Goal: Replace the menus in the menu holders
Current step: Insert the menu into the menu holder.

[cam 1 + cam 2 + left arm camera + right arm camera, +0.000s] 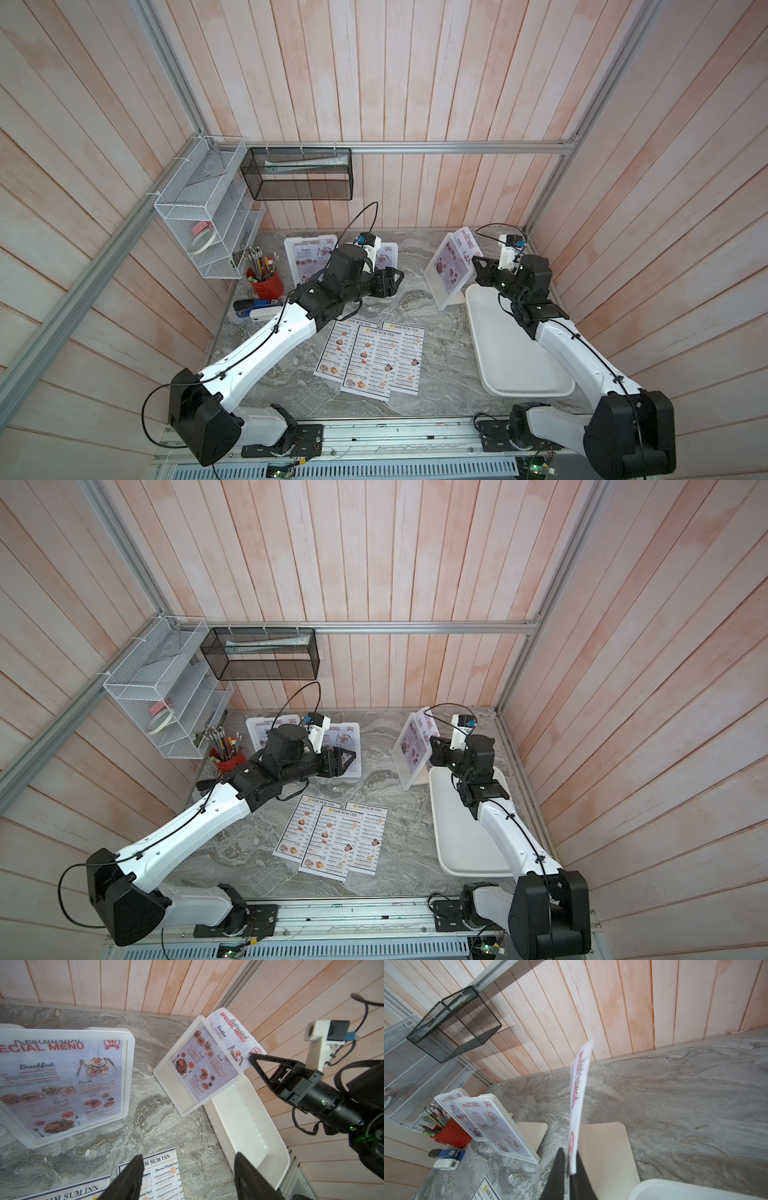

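At the back right, a white menu holder [451,300] [166,1077] stands tilted next to the tray. A lilac "SPECIAL MENU" sheet [466,240] [234,1031] sticks partway out of its top. My right gripper [476,261] [569,1151] is shut on that sheet's corner. Two more holders [291,253] [129,1076] with lilac menus stand at the back left, partly hidden by my left arm. Three white "DIM SUM INN" menus [374,357] [332,837] lie overlapping mid-table. My left gripper [397,276] [189,1157] hangs open above the table, holding nothing.
A large shallow white tray [511,365] [249,1126] lies on the right under my right arm. A red cup of pencils [266,284] and a blue stapler [257,309] sit at the left edge. A white wire rack [208,216] and a black mesh basket [299,174] hang on the walls.
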Controlling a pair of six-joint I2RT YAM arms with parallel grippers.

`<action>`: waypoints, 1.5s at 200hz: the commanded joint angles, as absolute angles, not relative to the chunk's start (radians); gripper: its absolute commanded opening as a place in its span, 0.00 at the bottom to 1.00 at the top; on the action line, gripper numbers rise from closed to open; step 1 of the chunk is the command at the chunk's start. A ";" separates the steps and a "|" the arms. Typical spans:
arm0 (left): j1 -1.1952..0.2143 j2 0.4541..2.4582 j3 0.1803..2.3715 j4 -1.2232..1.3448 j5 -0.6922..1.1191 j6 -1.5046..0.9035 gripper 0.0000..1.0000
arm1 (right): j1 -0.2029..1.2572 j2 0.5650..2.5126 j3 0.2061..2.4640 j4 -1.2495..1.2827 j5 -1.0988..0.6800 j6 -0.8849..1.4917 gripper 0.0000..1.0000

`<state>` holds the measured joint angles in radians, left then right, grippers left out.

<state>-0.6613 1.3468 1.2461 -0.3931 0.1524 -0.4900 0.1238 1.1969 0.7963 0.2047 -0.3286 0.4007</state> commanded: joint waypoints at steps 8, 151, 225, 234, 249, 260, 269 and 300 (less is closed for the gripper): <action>-0.658 1.344 1.223 -0.372 0.161 -0.486 0.71 | 0.127 1.187 0.825 0.175 -0.300 0.402 0.16; -0.657 1.326 1.206 -0.367 0.147 -0.484 0.71 | 0.110 1.247 1.034 0.055 -0.231 0.426 0.13; -0.657 1.323 1.198 -0.396 0.091 -0.466 0.71 | 0.138 1.506 1.411 -0.359 -0.043 0.477 0.13; -0.658 1.320 1.200 -0.399 0.087 -0.463 0.71 | 0.141 1.537 1.445 -0.386 -0.052 0.480 0.13; -0.658 1.318 1.199 -0.405 0.083 -0.459 0.71 | 0.144 1.579 1.489 -0.415 -0.076 0.480 0.13; -0.657 1.314 1.194 -0.407 0.078 -0.457 0.71 | 0.144 1.597 1.508 -0.430 -0.084 0.482 0.13; -0.657 1.310 1.189 -0.407 0.076 -0.458 0.71 | 0.144 1.605 1.518 -0.435 -0.106 0.480 0.12; -0.655 1.300 1.174 -0.406 0.072 -0.458 0.71 | 0.152 1.628 1.543 -0.473 -0.141 0.470 0.13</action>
